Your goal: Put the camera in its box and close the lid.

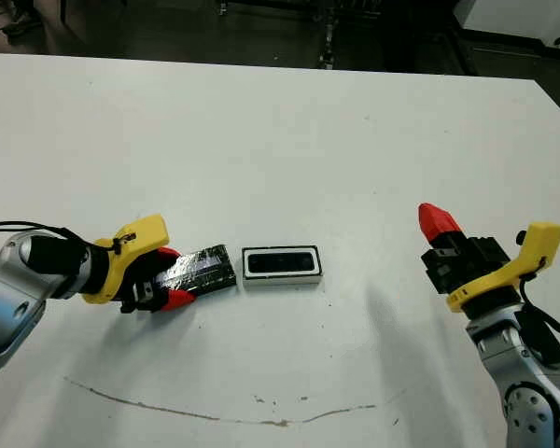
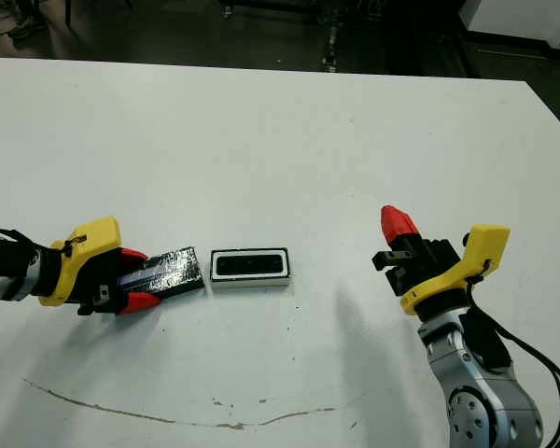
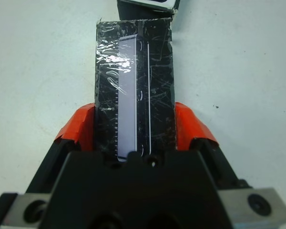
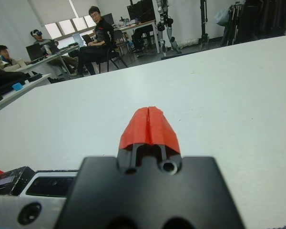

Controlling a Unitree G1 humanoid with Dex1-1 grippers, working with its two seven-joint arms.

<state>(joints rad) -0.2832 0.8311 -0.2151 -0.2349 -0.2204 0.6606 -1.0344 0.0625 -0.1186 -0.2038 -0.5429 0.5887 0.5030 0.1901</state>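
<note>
My left gripper [image 1: 174,276] is shut on the near end of the lid [image 1: 205,267], a glossy black flat cover with reflective streaks. In the left wrist view the red fingers [image 3: 81,129] press both long sides of the lid [image 3: 133,86]. The lid's far end stops just left of the box [image 1: 281,264], a small white tray at the table's middle. The slim black camera [image 1: 280,262] lies in the box's recess. My right gripper [image 1: 437,220] hangs above the table to the right of the box, shut with nothing in it.
A thin brownish scuff line [image 1: 215,411] runs across the white table [image 1: 280,140] near the front. Past the table's far side, people [image 4: 97,38] sit at desks in the right wrist view.
</note>
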